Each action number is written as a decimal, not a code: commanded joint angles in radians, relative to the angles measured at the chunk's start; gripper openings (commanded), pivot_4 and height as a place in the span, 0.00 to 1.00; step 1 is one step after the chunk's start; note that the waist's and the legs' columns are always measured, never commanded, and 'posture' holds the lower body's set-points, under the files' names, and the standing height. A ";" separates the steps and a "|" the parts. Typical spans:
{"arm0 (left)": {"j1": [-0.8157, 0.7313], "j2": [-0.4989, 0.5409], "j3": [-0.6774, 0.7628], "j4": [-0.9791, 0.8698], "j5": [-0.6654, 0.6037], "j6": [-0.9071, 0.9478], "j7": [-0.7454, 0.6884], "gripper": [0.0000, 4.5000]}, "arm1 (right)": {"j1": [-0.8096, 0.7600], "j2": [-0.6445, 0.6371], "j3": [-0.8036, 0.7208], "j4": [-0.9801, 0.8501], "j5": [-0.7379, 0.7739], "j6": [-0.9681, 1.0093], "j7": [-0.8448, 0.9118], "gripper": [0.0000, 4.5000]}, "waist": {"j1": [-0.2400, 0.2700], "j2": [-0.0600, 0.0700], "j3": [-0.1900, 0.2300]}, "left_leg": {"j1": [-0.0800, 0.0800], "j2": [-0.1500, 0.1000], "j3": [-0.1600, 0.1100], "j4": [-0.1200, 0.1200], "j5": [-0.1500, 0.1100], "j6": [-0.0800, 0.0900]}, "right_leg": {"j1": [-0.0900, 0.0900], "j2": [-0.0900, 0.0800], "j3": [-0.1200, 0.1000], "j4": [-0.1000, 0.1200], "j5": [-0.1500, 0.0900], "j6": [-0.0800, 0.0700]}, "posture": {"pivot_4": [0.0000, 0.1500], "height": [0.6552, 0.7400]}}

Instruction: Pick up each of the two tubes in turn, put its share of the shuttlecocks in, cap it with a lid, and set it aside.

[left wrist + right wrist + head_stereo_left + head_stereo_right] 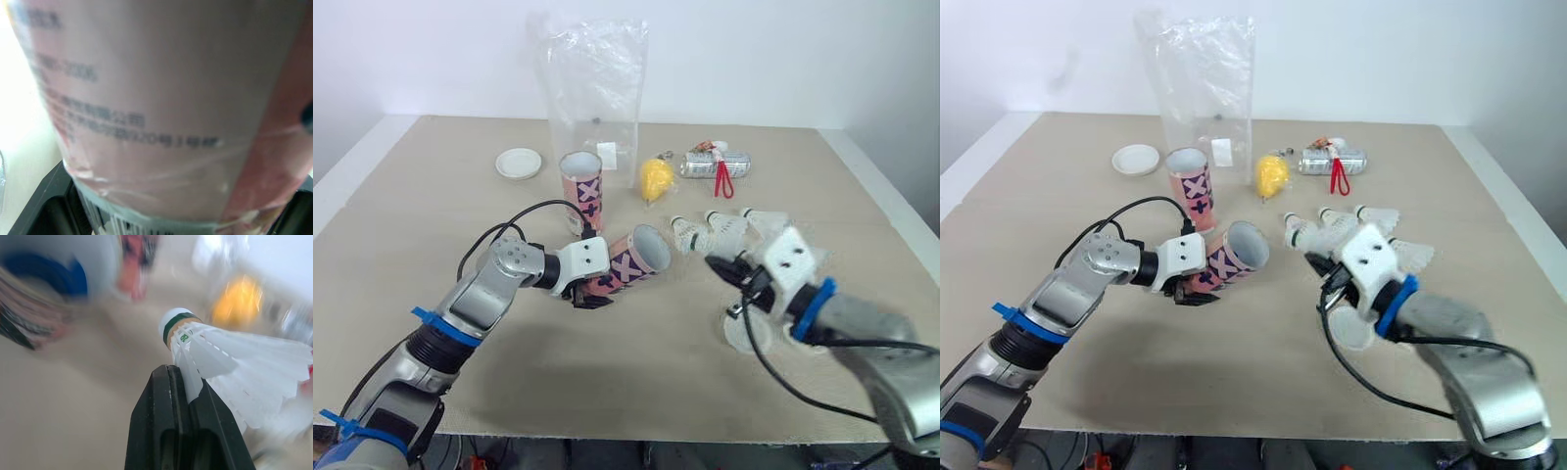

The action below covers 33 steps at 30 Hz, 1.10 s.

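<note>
Two tubes on the table (440, 196): one pink tube (631, 259) clamped by the left gripper (585, 296) and tipped about halfway, open mouth turned toward the robot's right; the second tube (582, 191) upright just behind it, in front of a clear plastic bag (597, 88). Impossible to tell whether resting on the table or held just clear of it. Tilt judged as a loading pose, offering the mouth to the other arm for cork-first entry rather than a drop from above.

Left gripper closed around the tube wall near its base, one black finger on either side, printed label close against the wrist camera.

Right gripper (183, 377) squeezed almost fully shut on a single shuttlecock (230, 362), pinching the feather skirt just behind the cork. Cork end leading, aimed roughly toward the held tube. Near the mouth but apart from it, not yet inside. Grip on the feathers judged light and easily twisted, hence the need for a straight approach.

Loose shuttlecocks (724, 227) in a small cluster on the table just beyond the right gripper, within easy reach for later picks. One white lid (519, 163) at the far left, well apart from both tubes; two white discs (741, 336) under the right wrist, probably other lids. At the back, a yellow object (655, 179) and a silver can (710, 164), outside the task.

Stage judged: filling of the first tube, capping not yet begun.
</note>
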 commanded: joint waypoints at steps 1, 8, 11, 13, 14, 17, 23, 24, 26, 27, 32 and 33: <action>-0.022 -0.009 0.003 0.013 -0.025 0.021 -0.031 0.83 | -0.080 -0.110 -0.016 0.053 -0.055 -0.225 0.187 0.01 | 0.000 0.000 0.000 | 0.000 -0.001 0.000 0.000 0.000 0.001 | 0.000 0.000 0.000 0.000 0.000 0.000 | 1.00 1.00; -0.035 -0.011 -0.004 0.014 -0.032 0.053 -0.064 0.83 | -0.263 -0.123 0.134 0.151 -0.133 -0.395 0.307 0.01 | -0.001 0.000 0.001 | -0.001 -0.002 -0.001 -0.001 0.000 0.001 | 0.000 -0.001 0.000 0.000 -0.001 0.001 | 1.00 1.00; -0.038 -0.014 -0.002 0.003 -0.034 0.068 -0.065 0.83 | -0.312 -0.112 0.189 0.169 -0.166 -0.408 0.326 0.01 | 0.000 0.000 0.001 | -0.001 -0.003 -0.001 -0.001 0.000 0.001 | 0.000 -0.002 0.000 0.000 -0.001 0.001 | 1.00 1.00; -0.038 -0.015 -0.003 0.001 -0.034 0.071 -0.061 0.83 | -0.325 -0.113 0.214 0.183 -0.195 -0.432 0.346 0.01 | 0.001 0.000 0.001 | -0.002 -0.003 -0.002 -0.002 0.000 0.001 | 0.000 -0.002 0.000 0.000 -0.002 0.001 | 1.00 1.00; -0.037 -0.015 -0.003 -0.001 -0.034 0.072 -0.060 0.83 | -0.332 -0.110 0.225 0.192 -0.209 -0.442 0.349 0.01 | 0.001 0.000 0.001 | -0.002 -0.003 -0.002 -0.002 0.000 0.001 | 0.000 -0.002 0.000 0.000 -0.002 0.001 | 1.00 1.00; -0.030 -0.015 -0.006 -0.013 -0.033 0.079 -0.055 0.83 | -0.356 -0.098 0.258 0.221 -0.250 -0.473 0.362 0.01 | 0.000 0.000 0.001 | -0.002 -0.003 -0.002 -0.001 0.000 0.001 | 0.000 -0.002 0.000 0.000 -0.002 0.001 | 1.00 1.00; -0.020 -0.018 -0.009 -0.022 -0.036 0.086 -0.045 0.83 | -0.410 -0.094 0.282 0.258 -0.270 -0.493 0.407 0.29 | 0.001 0.001 0.001 | -0.002 -0.003 -0.003 -0.001 0.000 0.001 | 0.000 -0.002 -0.001 0.001 -0.002 0.001 | 1.00 1.00; -0.020 -0.019 -0.010 -0.019 -0.035 0.083 -0.043 0.83 | -0.422 -0.092 0.270 0.256 -0.253 -0.474 0.412 0.41 | 0.001 0.001 0.001 | -0.002 -0.003 -0.003 -0.001 0.000 0.001 | 0.000 -0.002 -0.001 0.001 -0.002 0.001 | 1.00 1.00; -0.019 -0.019 -0.011 -0.019 -0.033 0.082 -0.039 0.83 | -0.437 -0.092 0.244 0.247 -0.217 -0.433 0.416 0.62 | 0.001 0.001 0.001 | -0.002 -0.003 -0.003 -0.001 0.000 0.001 | 0.000 -0.002 -0.001 0.002 -0.002 0.001 | 1.00 1.00; -0.020 -0.022 -0.009 -0.019 -0.035 0.083 -0.036 0.83 | -0.439 -0.094 0.228 0.239 -0.194 -0.408 0.418 0.72 | 0.002 0.001 0.001 | -0.002 -0.003 -0.003 0.000 0.000 0.001 | 0.000 -0.002 -0.001 0.002 -0.002 0.000 | 1.00 1.00; -0.024 -0.026 0.000 -0.013 -0.039 0.088 -0.025 0.83 | -0.393 -0.020 0.076 0.189 -0.004 -0.165 0.293 0.99 | 0.003 0.001 0.001 | -0.002 -0.004 -0.004 0.000 0.000 0.001 | 0.000 -0.002 -0.001 0.004 -0.001 -0.003 | 1.00 1.00; -0.024 -0.026 0.003 -0.009 -0.039 0.089 -0.021 0.83 | -0.365 0.015 0.029 0.178 0.037 -0.100 0.235 0.99 | 0.004 0.001 0.001 | -0.002 -0.004 -0.005 0.001 0.000 0.001 | 0.000 -0.002 -0.002 0.005 -0.001 -0.004 | 1.00 1.00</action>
